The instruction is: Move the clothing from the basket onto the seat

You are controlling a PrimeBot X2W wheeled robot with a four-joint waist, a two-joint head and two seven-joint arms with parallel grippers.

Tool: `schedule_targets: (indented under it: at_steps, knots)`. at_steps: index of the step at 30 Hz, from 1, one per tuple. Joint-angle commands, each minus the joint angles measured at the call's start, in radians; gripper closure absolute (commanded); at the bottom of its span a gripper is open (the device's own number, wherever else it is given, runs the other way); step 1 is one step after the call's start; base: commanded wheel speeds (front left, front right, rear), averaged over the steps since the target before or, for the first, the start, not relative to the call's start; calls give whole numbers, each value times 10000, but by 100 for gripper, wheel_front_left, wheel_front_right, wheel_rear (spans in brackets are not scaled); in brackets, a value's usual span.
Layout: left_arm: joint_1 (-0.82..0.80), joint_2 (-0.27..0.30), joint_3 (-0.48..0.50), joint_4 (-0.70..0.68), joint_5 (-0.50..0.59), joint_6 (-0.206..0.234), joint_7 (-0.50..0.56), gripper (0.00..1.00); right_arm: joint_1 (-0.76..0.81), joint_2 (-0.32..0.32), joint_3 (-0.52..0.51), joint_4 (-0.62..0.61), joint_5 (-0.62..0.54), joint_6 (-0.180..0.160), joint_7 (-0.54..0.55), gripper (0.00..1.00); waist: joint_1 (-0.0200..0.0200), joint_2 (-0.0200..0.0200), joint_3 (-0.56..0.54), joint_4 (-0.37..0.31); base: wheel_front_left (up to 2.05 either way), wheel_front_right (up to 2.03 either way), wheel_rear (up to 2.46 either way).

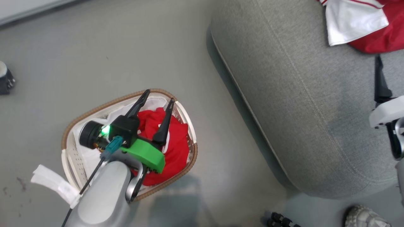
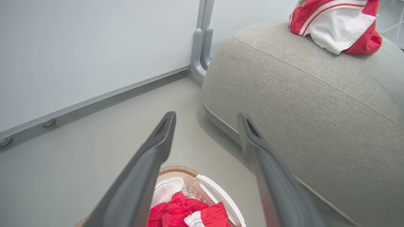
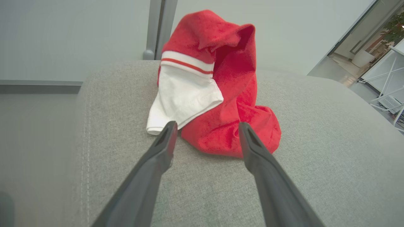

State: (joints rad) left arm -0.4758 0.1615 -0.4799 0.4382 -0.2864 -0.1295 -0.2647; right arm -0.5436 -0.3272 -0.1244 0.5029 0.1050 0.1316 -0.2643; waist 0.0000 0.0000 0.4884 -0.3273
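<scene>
Down on the floor (image 1: pixel 104 53) in the head view sits one basket (image 1: pixel 189 126) with one heap of red clothing (image 1: pixel 176 148) in it, plus its white liner. One left gripper (image 1: pixel 158 95) hangs right over that heap, fingers spread, nothing pinched. One grey seat (image 1: pixel 300 104) fills the right side, with a second red and white garment (image 1: pixel 378 31) lying at its top corner. The right gripper (image 1: pixel 380 82) pokes in at the right edge (can't tell its claw from here). A dark object sits at the far left and a pale shoe at the bottom right.

Left wrist view: two fingers (image 2: pixel 148 164) wide apart above the basket (image 2: pixel 221 195), red heap (image 2: pixel 180 208) below, seat (image 2: pixel 300 110) just beside it, wall (image 2: pixel 79 47) behind.

Right wrist view: right gripper (image 3: pixel 206 126) spread open and empty, tips just short of the garment (image 3: pixel 233 104) lying on the seat (image 3: pixel 315 142).
</scene>
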Motion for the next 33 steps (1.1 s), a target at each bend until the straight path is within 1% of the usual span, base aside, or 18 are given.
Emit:
schedule_targets:
  at_steps: [1,2,5,11,19,27,33]
  knots:
    - [238,-35,256,67,74,-20,5,0,147,90,19,-215,123,-16,-3,0,0,0,-736,112,0,0,0]
    - [340,-96,549,72,50,-10,4,0,231,153,143,-389,137,-16,-3,0,0,0,-891,188,0,0,0]
    - [595,-237,1029,86,221,-14,5,0,345,366,460,-774,195,-16,-3,0,0,0,-1269,442,0,0,0]
    - [1104,-473,1640,221,397,-17,5,0,612,773,957,-1238,293,-16,-3,0,0,0,-2172,1178,0,0,0]
    - [1955,-731,2643,384,591,-7,5,0,1177,1055,1651,-1194,593,-16,-3,0,0,0,-3209,2085,0,0,0]
    - [3080,-874,3767,368,964,-2,5,0,2147,1386,1618,-1045,859,-16,-3,0,0,0,-4247,2692,0,0,0]
    - [3847,-999,4566,116,1046,-2,5,0,3016,1694,1499,-1071,875,-16,-3,0,0,0,-4644,2907,0,0,0]
